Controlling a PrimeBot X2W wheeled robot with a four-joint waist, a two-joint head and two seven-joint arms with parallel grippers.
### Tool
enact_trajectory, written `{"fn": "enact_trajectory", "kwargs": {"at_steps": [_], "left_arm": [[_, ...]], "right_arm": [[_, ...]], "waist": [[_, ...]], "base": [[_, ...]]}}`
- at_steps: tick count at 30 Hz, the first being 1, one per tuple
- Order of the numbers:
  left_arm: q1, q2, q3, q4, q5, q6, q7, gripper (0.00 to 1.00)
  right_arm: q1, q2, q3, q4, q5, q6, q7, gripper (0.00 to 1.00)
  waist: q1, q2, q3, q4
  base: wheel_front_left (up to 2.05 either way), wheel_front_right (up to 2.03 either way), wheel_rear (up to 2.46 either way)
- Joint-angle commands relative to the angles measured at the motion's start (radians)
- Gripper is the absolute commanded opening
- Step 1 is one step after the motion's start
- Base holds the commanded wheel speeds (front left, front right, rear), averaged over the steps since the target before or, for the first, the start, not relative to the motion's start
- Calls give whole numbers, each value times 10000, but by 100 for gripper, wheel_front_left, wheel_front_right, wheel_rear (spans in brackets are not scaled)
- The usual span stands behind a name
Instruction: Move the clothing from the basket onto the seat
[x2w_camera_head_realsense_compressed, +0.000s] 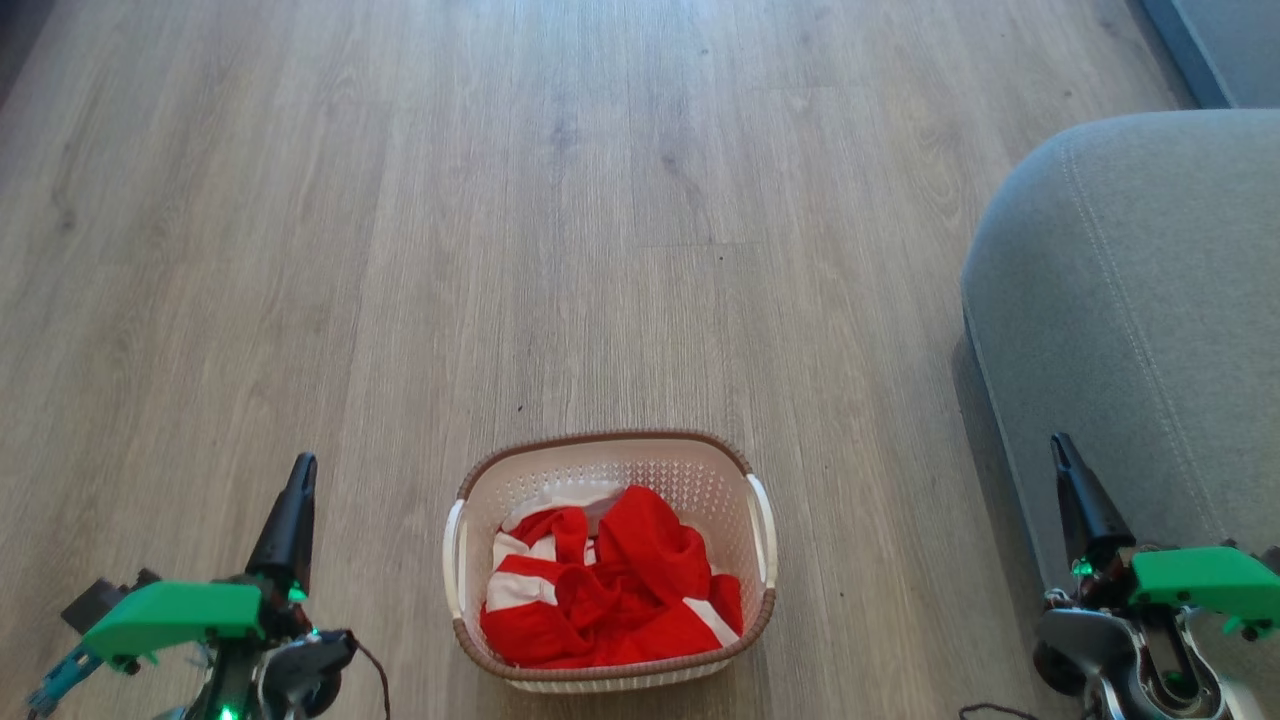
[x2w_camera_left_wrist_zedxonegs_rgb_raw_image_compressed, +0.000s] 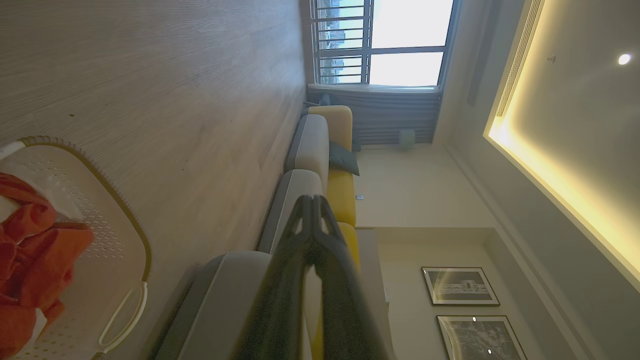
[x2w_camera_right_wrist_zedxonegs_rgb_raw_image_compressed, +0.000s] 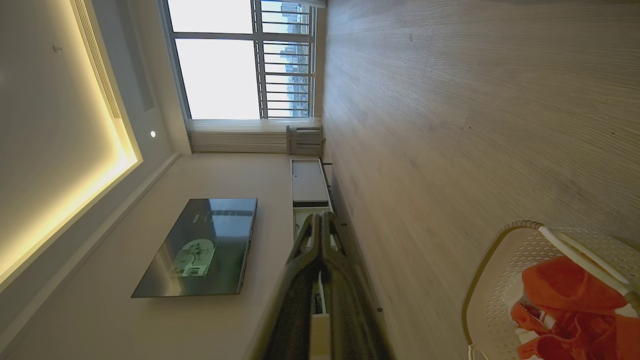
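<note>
Here, in the head view, the basket holds the red-and-white clothing, with the left fingers left of it and the right fingers and grey seat to its right. In the left wrist view the left fingers are pressed together, empty; in the right wrist view, so are the right fingers.

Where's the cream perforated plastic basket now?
Head view: basket bottom centre on wood floor, holding red clothing, between left gripper and right gripper; grey fabric seat on its right.
</note>
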Motion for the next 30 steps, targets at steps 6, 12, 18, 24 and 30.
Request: {"fn": "enact_trajectory", "kwargs": {"at_steps": [6, 12, 18, 24, 30], "left_arm": [[-475, 89, 335, -335, -62, -19, 72, 0], [0, 0, 0, 0, 0, 0, 0, 100], [60, -10, -71, 125, 25, -1, -147, 100], [80, -6, -137, 92, 64, -1, -297, 100], [86, -1, -173, 100, 361, -2, -473, 100]], "right_arm": [[-558, -39, 175, -386, 62, 31, 28, 0], [0, 0, 2, 6, 0, 0, 0, 100], [25, 6, 128, 140, -64, -3, -122, 100], [-13, -23, 269, 146, -237, -1, -284, 100], [-85, -73, 319, 191, -923, 1, -467, 100]], "waist": [[0, -1, 0, 0], [0, -1, 0, 0], [0, -1, 5, 3], [0, -1, 7, 6], [0, -1, 6, 21]], "base": [[0, 0, 0], [0, 0, 0], [0, 0, 0], [0, 0, 0], [0, 0, 0]]}}
